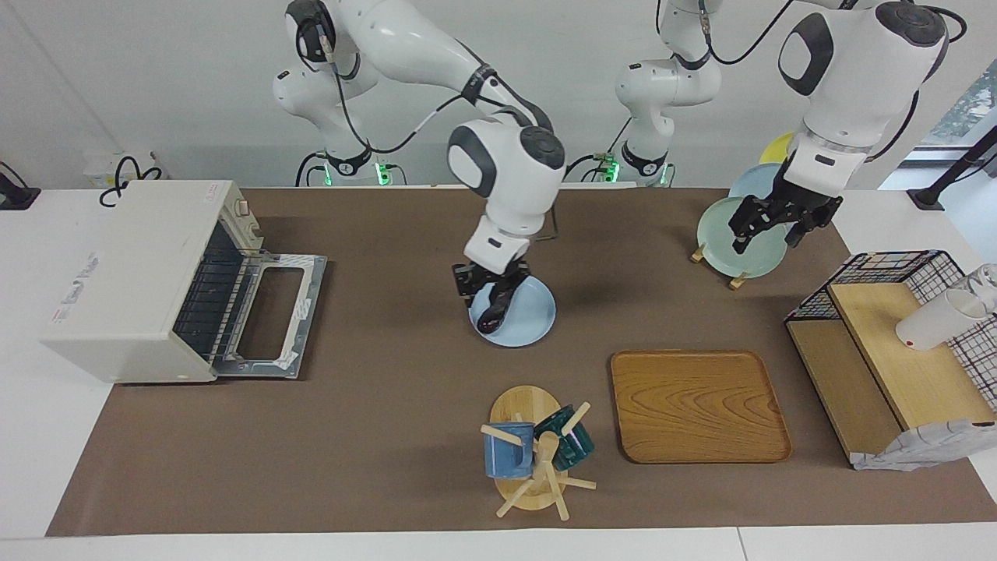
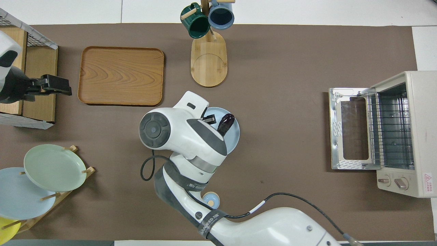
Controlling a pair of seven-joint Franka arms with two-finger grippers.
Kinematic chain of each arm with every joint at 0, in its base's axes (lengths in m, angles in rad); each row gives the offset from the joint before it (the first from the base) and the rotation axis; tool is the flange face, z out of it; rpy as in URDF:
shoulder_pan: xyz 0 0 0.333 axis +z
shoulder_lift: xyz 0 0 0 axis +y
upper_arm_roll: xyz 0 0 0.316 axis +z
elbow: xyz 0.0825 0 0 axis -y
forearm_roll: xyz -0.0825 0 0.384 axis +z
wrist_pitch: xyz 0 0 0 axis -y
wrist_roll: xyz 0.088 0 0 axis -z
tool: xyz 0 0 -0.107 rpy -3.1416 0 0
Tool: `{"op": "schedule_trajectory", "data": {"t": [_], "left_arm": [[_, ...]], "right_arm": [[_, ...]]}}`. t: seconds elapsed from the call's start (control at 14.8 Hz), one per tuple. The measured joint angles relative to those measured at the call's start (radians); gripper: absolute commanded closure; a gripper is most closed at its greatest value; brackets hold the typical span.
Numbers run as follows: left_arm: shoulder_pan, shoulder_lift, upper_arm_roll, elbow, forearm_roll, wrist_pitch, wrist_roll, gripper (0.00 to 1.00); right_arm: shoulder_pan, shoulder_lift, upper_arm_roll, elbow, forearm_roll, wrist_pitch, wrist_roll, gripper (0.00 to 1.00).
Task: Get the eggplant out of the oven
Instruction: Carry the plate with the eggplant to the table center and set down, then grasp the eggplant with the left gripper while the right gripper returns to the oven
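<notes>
Eggplant (image 1: 494,310) lay on the blue plate (image 1: 537,315) at frame centre, out of the oven (image 1: 128,280); whether the right gripper (image 1: 498,292) had let go I cannot tell, next it should lift away. Left gripper (image 1: 767,230) waited released near the wooden shelf (image 1: 732,253), upper right.

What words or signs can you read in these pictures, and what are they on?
Oven: a red warning-triangle label beside the knobs; its words are too small to read.
Oven top: a grey printed mark and a small red-edged sticker, both too blurred to read.
Right arm: dark bands with white lettering, too small to read for certain.
Nothing else carries readable text.
</notes>
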Motion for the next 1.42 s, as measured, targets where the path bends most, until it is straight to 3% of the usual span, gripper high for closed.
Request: {"op": "schedule_trajectory", "data": {"t": [0.2, 0.4, 0.61, 1.08, 1.42], "left_arm": [[-0.035, 0.044, -0.014, -0.001, -0.007, 0.025, 0.003, 0.00], [-0.123, 0.115, -0.021, -0.002, -0.028, 0.079, 0.002, 0.00], [-0.218, 0.184, -0.024, -0.002, -0.072, 0.138, 0.001, 0.00], [-0.455, 0.290, -0.026, -0.026, -0.116, 0.290, -0.019, 0.00], [-0.533, 0.385, -0.024, -0.028, -0.116, 0.372, -0.029, 0.00]], "right_arm": [[-0.159, -0.061, 0.000, -0.111, 0.000, -0.001, -0.120, 1.00], [-0.275, -0.092, 0.001, -0.319, 0.000, 0.179, -0.164, 1.00], [-0.313, -0.119, 0.001, -0.470, 0.000, 0.307, -0.164, 1.00], [-0.327, -0.145, 0.001, -0.549, -0.004, 0.344, -0.181, 1.00], [-0.390, -0.145, 0.001, -0.600, -0.073, 0.394, -0.186, 1.00]]}}
